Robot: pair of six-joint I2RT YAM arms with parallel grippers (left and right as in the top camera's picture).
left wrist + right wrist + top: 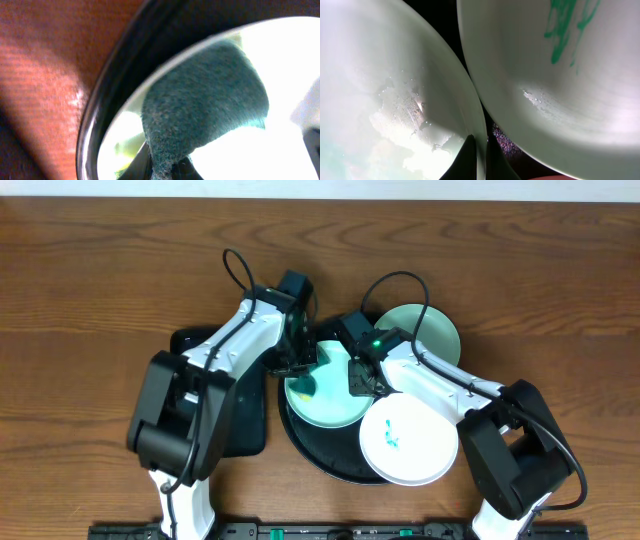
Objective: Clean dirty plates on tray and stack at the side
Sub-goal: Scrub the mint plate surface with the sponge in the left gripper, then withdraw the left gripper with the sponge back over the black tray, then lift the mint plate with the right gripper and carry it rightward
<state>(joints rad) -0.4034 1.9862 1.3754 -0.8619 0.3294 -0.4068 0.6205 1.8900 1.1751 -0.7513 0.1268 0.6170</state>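
Both arms at tray point(325, 452), centre frame.
Left gripper point(303, 370) clamped on teal sponge point(205, 100) over mint plate point(335, 405); right gripper point(358, 388) pinching that plate's rim. Smeared white plate point(410, 442) lower right.

Most probably a robotics lab or a test bench, not a real kitchen. Told first by two white and black machine arms, the left arm point(225, 345) and the right arm point(440, 380), standing on a black rail point(330, 530) at the near edge of a brown wooden table point(100, 260). Told also by loose black cables point(235, 265) looping above the arms and by a small green light point(377, 339) on the right one. Only few kitchen things, set out like props: a round black tray point(308, 446), on it a white plate point(415, 445) and a mint-green plate point(335, 408), a second mint-green plate point(432, 330) at its far rim, a green scrubbing pad point(205, 100), and beside the tray a flat rectangular black tray point(250, 425).
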